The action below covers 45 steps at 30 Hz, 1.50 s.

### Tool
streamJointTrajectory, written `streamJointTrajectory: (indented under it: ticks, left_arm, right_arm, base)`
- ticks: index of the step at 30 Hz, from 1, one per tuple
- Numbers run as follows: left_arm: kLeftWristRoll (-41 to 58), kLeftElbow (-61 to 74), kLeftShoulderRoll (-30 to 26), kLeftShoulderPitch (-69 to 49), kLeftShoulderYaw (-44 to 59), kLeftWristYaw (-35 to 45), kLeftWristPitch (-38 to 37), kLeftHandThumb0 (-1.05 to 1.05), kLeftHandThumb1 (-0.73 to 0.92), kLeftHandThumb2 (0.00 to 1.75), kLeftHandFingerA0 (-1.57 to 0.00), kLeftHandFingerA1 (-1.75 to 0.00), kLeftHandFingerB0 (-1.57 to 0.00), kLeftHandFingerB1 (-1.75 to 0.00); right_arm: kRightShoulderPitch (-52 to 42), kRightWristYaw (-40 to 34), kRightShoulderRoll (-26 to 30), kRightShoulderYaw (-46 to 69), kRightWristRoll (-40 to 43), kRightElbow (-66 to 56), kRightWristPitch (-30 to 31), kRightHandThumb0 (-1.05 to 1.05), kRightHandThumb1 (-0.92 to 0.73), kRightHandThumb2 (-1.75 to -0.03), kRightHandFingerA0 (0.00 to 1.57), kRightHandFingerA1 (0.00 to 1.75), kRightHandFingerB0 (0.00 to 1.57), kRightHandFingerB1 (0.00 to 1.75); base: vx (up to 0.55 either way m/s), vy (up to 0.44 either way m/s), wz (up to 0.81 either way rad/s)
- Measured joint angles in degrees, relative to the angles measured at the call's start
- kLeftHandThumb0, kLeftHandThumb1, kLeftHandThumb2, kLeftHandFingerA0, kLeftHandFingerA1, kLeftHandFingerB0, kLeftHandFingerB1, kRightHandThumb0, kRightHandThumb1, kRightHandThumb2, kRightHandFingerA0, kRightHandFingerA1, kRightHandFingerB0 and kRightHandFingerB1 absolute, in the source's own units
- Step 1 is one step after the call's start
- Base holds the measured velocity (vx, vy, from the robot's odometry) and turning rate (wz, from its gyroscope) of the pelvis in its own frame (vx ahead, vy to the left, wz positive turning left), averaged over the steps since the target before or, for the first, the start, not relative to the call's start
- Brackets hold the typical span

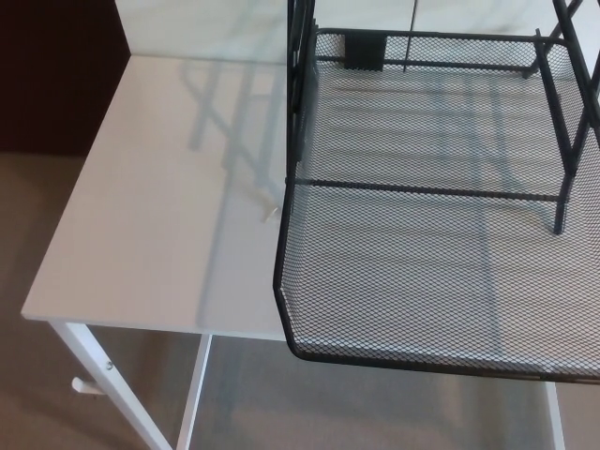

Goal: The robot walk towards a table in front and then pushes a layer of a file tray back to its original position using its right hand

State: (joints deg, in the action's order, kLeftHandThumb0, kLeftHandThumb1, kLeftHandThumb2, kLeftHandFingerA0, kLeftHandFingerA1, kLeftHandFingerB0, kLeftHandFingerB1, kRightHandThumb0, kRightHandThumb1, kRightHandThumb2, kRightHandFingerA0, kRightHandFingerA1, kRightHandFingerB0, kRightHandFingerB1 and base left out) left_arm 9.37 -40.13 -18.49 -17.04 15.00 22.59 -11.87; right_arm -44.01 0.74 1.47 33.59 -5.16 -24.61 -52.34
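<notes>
Black wire-mesh tray layer (412,272) fills the right part of the head view, drawn out of its black metal file-tray frame (298,103) so that its front lip overhangs the near edge of the white rectangular table (159,216). The frame stands toward the table's far right, its slanted uprights rising out of the picture, and a thin crossbar runs over the mesh about midway back. The layer sits pulled forward in this way because it is the part to be slid home; the overhanging front rim is the natural face to press against. Neither the robot's left nor right hand shows, so nothing can be said of their fingers. The table's left half is bare, carrying only shadows from the frame. Judging from this, the push has not yet begun.
</notes>
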Motion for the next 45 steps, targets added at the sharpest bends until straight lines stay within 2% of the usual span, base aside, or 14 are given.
streamJointTrajectory:
  ticks: [2, 6, 10, 11, 12, 14, 15, 16, 17, 18, 20, 26, 29, 45]
  left_arm:
    - [0.0, -0.1, -0.2, 0.0, 0.3, 0.0, 0.0, -0.20, 0.44, 0.57, -0.42, -0.45, -0.40, -0.36]
    - [0.1, -0.7, -0.7, 0.1, 0.7, 0.0, 0.0, -0.21, 0.43, 0.57, -0.43, -0.46, -0.41, -0.37]
    - [0.0, -0.7, -0.7, 0.1, 0.7, 0.0, 0.0, -0.20, 0.43, 0.56, -0.43, -0.46, -0.41, -0.36]
    - [0.0, -0.7, -0.7, 0.1, 0.7, 0.0, 0.0, -0.23, 0.43, 0.57, -0.42, -0.46, -0.40, -0.37]
    - [0.0, -0.7, -0.7, 0.0, 0.7, 0.0, 0.0, -0.23, 0.42, 0.57, -0.42, -0.46, -0.41, -0.37]
    - [0.0, -0.7, -0.7, 0.1, 0.7, 0.0, 0.0, -0.25, 0.41, 0.58, -0.43, -0.46, -0.41, -0.38]
    - [0.0, -0.7, -0.7, 0.1, 0.7, 0.0, 0.0, -0.17, 0.44, 0.53, -0.43, -0.43, -0.42, -0.34]
    - [0.0, -0.7, -0.7, 0.2, 0.7, 0.0, 0.0, -0.25, 0.42, 0.58, -0.41, -0.46, -0.40, -0.38]
    - [0.0, -0.7, -0.7, 0.2, 0.7, 0.0, 0.0, -0.25, 0.42, 0.58, -0.41, -0.46, -0.40, -0.38]
    - [0.0, -0.8, -0.7, 0.2, 0.7, 0.0, 0.0, -0.27, 0.40, 0.58, -0.42, -0.46, -0.41, -0.38]
    - [0.0, -0.9, -0.7, 0.3, 0.7, 0.0, 0.0, -0.29, 0.39, 0.59, -0.42, -0.46, -0.40, -0.39]
    - [0.0, -1.1, -0.7, 0.8, 0.7, 0.0, 0.0, -0.12, 0.45, 0.53, -0.42, -0.44, -0.40, -0.34]
    - [0.1, -0.8, -0.7, 0.8, 0.7, 0.0, 0.0, -0.13, 0.44, 0.53, -0.42, -0.43, -0.40, -0.34]
    - [0.1, 1.4, -0.6, 0.9, 0.7, 0.0, 0.0, -0.18, 0.43, 0.55, -0.42, -0.43, -0.40, -0.35]
  right_arm:
    - [1.0, -0.5, -0.1, 1.4, 0.9, -0.4, -1.6, -0.41, -0.64, -0.59, 0.45, 0.67, 0.46, 0.48]
    - [2.9, -1.2, -0.3, 3.5, 2.1, -0.3, -5.3, -0.49, -0.58, -0.58, 0.35, 0.42, 0.37, 0.40]
    - [5.1, -1.3, -2.0, 3.3, 1.6, -0.8, -8.8, -0.53, -0.59, -0.59, 0.29, 0.38, 0.34, 0.35]
    - [5.5, -1.3, -2.5, 3.2, 1.2, -1.1, -9.7, -0.67, -0.45, -0.77, 0.12, 0.41, 0.19, 0.40]
    - [5.8, -1.2, -3.0, 2.9, 0.8, -1.4, -10.6, -0.69, -0.46, -0.77, 0.07, 0.39, 0.14, 0.39]
    - [6.2, -0.6, -4.2, 0.8, -0.9, -1.7, -12.4, -0.72, -0.45, -0.79, 0.07, 0.31, 0.11, 0.36]
    - [6.3, -0.3, -4.8, 0.0, -1.7, -2.0, -12.9, -0.72, -0.41, -0.73, 0.12, 0.37, 0.19, 0.36]
    - [6.3, 0.0, -5.5, -1.0, -2.8, -2.2, -13.4, -0.74, -0.58, -0.58, 0.03, 0.26, 0.10, 0.25]
    - [6.3, 0.3, -6.2, -1.7, -3.9, -2.4, -13.7, -0.74, -0.58, -0.58, 0.03, 0.26, 0.10, 0.25]
    - [6.3, 0.6, -6.7, -2.1, -4.8, -2.5, -13.8, -0.74, -0.45, -0.82, 0.02, 0.13, 0.10, 0.26]
    - [6.5, 1.0, -7.9, -2.9, -6.7, -2.7, -13.9, -0.78, -0.48, -0.79, 0.00, 0.02, 0.12, 0.13]
    - [7.9, 2.0, -9.3, -6.0, -12.2, -2.9, -13.5, -0.87, -0.53, -0.84, 0.00, 0.01, 0.09, 0.04]
    - [9.2, 2.2, -9.8, -7.5, -14.8, -2.7, -13.1, -0.80, -0.48, -0.84, 0.00, 0.14, 0.11, 0.13]
    - [18.1, 2.2, -10.2, -16.4, -30.2, 4.1, -7.4, -0.64, -0.39, -0.74, 0.00, 0.12, 0.04, 0.09]
  base:
    - [0.00, 0.000, 0.00]
    - [0.00, 0.000, 0.00]
    - [0.00, 0.000, 0.00]
    - [0.00, 0.000, 0.00]
    - [0.00, 0.000, 0.00]
    - [0.00, 0.000, 0.00]
    - [0.00, 0.000, 0.00]
    - [0.00, 0.000, 0.00]
    - [0.00, 0.000, 0.00]
    - [0.00, 0.000, 0.00]
    - [0.00, 0.000, 0.00]
    - [0.00, 0.000, 0.00]
    - [0.00, 0.000, 0.00]
    - [0.00, 0.000, 0.00]
